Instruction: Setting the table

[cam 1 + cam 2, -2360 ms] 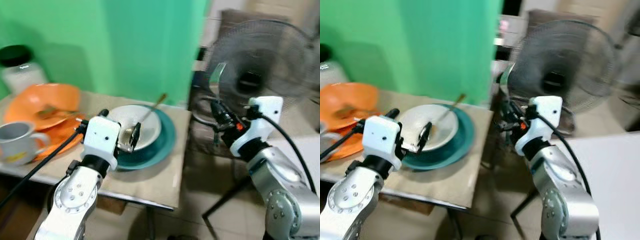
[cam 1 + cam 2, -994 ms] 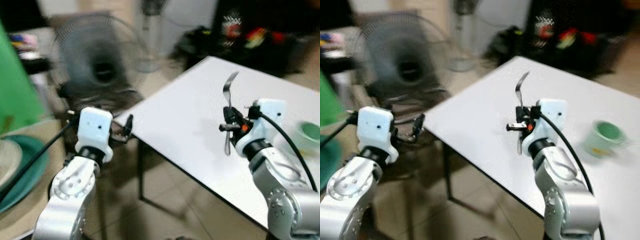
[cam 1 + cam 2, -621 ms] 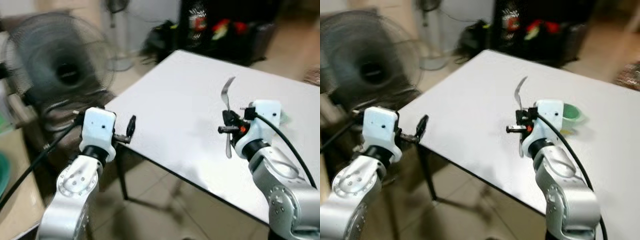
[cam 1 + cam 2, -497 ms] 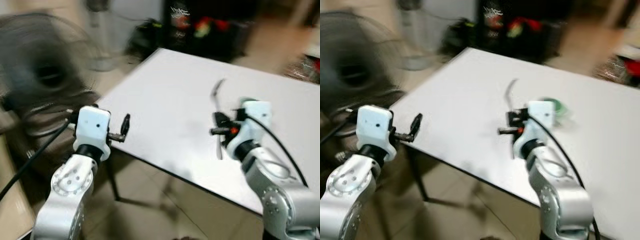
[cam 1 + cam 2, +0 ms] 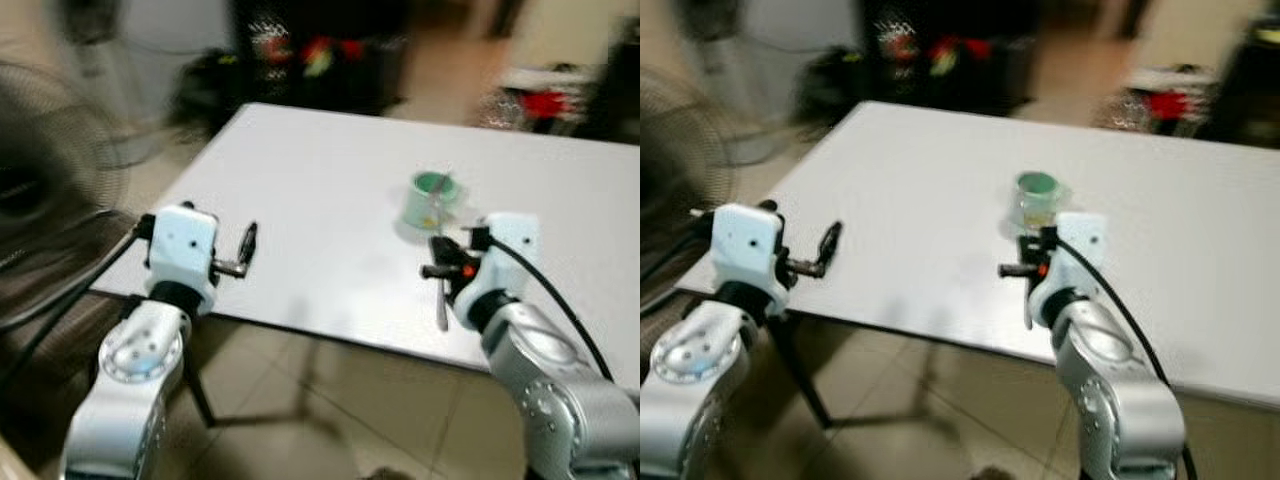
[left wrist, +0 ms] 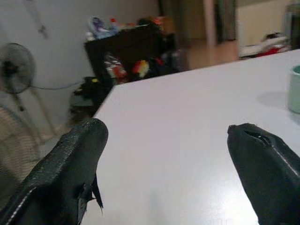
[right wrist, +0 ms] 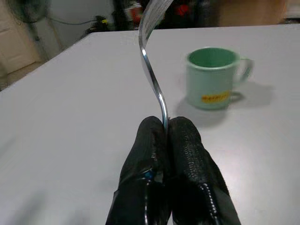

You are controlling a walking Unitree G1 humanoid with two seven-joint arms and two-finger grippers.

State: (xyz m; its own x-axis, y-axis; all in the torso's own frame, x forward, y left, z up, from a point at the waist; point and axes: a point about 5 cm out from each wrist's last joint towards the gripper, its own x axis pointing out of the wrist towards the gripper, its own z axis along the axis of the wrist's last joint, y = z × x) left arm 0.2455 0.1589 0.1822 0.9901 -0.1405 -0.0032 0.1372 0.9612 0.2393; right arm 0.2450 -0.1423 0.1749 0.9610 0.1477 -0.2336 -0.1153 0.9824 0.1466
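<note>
Fork (image 7: 151, 56) is sitting clamped in the right gripper's (image 7: 165, 129) closed jaws, green mug (image 7: 212, 77) at one o'clock on the white surface (image 5: 300, 190); left gripper (image 6: 168, 154) is hovering with jaws apart.

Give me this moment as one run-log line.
phase: at white table | right gripper: shut on fork, above table near green mug | left gripper: open, holding nothing, at table edge | fork not yet placed

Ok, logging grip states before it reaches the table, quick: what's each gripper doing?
Left gripper: open, holding nothing.
Right gripper: shut on the fork.
</note>
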